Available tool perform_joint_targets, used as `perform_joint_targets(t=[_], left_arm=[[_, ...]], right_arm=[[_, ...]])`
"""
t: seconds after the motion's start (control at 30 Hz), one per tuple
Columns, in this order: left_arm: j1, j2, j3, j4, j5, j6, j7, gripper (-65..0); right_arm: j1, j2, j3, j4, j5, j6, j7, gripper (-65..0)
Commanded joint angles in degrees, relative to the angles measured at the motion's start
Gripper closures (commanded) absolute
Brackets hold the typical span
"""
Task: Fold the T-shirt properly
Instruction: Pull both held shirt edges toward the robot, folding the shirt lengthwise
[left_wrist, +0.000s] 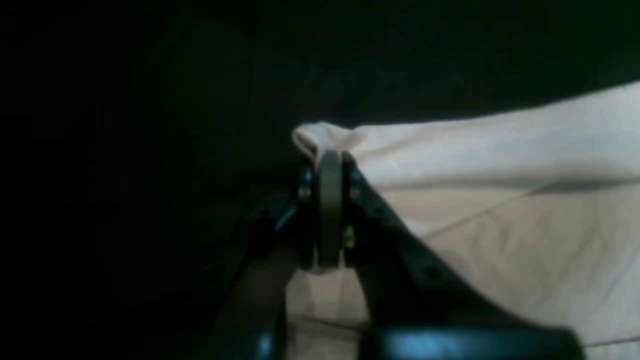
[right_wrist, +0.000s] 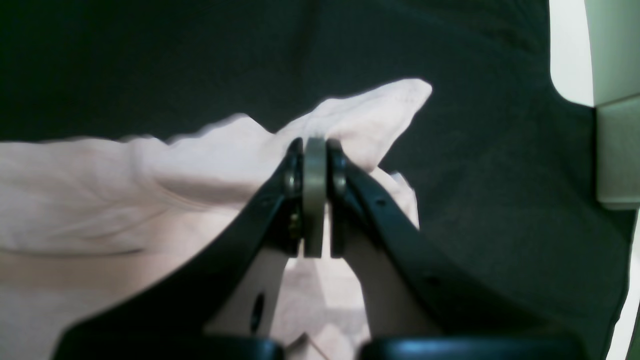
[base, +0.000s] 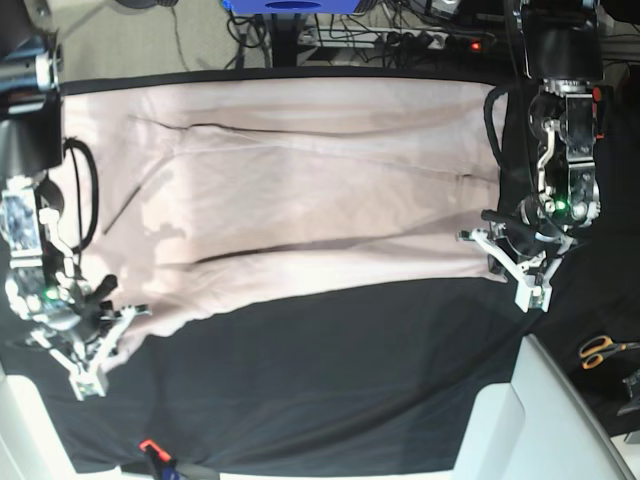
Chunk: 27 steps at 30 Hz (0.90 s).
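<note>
T-shirt (base: 300, 190) lies spread across the black table cover (base: 330, 370), because my left claw (left_wrist: 330, 165) and right claw (right_wrist: 315, 150) each pinch one near corner. Both claws are pressed together on the fabric, which I judge readies its near edge for folding over.

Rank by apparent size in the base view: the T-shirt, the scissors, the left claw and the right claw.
1. T-shirt, by far the largest.
2. Left claw and right claw: they look alike, so no ranking between them.
3. Scissors, smallest.

Black curved fingers (right_wrist: 380, 210) with grey pads, small screws; white claw (base: 520, 262) brackets, black looped cables, green lights.
</note>
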Motion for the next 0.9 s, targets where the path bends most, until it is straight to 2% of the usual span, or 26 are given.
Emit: perform_joint_targets(t=[0.0, 0.13, 0.27, 0.4, 0.67, 0.87], left_arm=[[0.1, -0.6, -0.3, 1.9, 0.0, 0.3, -0.8, 0.0], [2.7, -0.6, -0.2, 3.8, 0.0, 0.3, -0.8, 0.0], [5.4, -0.9, 2.3, 5.7, 0.2, 0.3, -0.9, 0.0], [7.9, -0.9, 3.8, 6.5, 0.4, 0.3, -1.1, 0.0], [11.1, -1.1, 3.8, 9.1, 0.5, 0.3, -1.1, 0.0], [12.7, -1.2, 3.8, 9.3, 0.5, 0.3, -1.1, 0.0]], right_arm=[[1.0, 1.0, 1.9, 2.2, -0.3, -0.6, 0.7, 0.0], [-0.7, 0.9, 4.7, 5.7, -0.3, -0.6, -5.0, 0.0], [-4.6, 0.9, 6.7, 11.1, -0.3, -0.6, -7.3, 0.0], [-7.1, 0.7, 8.5, 14.8, -0.1, -0.6, -12.1, 0.0], [-12.7, 0.6, 8.5, 19.5, -0.1, -0.7, -15.2, 0.0], [-16.2, -2.2, 13.2, 22.0, -0.2, -0.7, -16.1, 0.0]])
